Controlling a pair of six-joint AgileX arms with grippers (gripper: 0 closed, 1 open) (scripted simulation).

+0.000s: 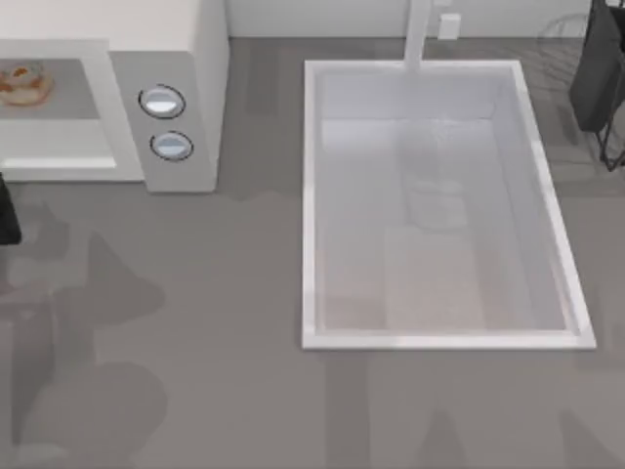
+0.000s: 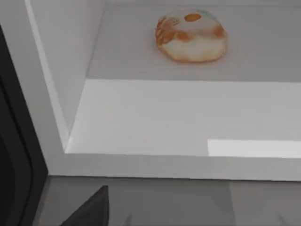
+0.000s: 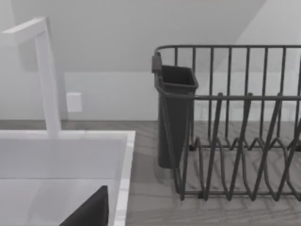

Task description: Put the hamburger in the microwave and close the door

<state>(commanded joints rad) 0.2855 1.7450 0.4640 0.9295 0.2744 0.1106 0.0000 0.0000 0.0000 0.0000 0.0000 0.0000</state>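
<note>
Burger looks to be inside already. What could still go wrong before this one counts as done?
The hamburger lies in the microwave cavity, but the cavity front is open, so closing remains. The dark edge close beside the left wrist camera may be the door; a swing from this near could clip the frame or jolt the appliance.

1. Microwave (image 1: pixel 166 59) cut off at the top view's left and top edges; cavity only partly seen.
2. Hamburger (image 1: pixel 21 83) clipped by the same left edge.
3. Dish rack (image 3: pixel 235 127) cut off at the right wrist view's edge.
4. Left gripper (image 2: pixel 89 212): one dark corner visible, jaws out of frame.
</note>
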